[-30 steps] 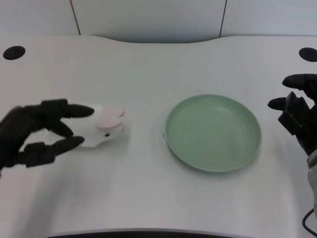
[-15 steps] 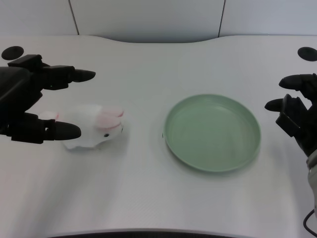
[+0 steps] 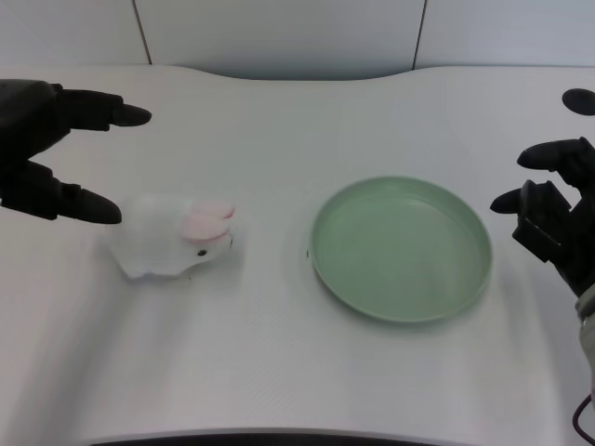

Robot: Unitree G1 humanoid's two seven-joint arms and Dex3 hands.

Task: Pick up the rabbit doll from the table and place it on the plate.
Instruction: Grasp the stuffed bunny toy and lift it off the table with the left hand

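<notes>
**Rabbit on table, left hand open beside it**

Head view. You have one camera, so every relation below comes from this view alone.

The rabbit [image 3: 175,237] lies on the table [image 3: 279,121], left of centre, and is not yet lifted. Its pink ears and face point toward the plate [image 3: 400,249]; its long axis runs roughly left to right across the picture. The plate sits well apart from the rabbit, to its right, with nothing on it.

Your left hand [image 3: 42,149] is at the picture's left edge with its fingers spread and nothing in them. One finger reaches out above the rabbit's far side; a lower fingertip [image 3: 100,212] appears just beside the rabbit's rear end. Whether that tip touches the doll cannot be told from this angle, nor can the hand's height above the table.

The rabbit lies to the right of the left hand and slightly nearer you. The left hand is by far the nearer one; the right hand [image 3: 550,218] waits beyond the plate.

Judgement: the grasp is still to be made. Expect the soft body to yield under the fingers.
</notes>
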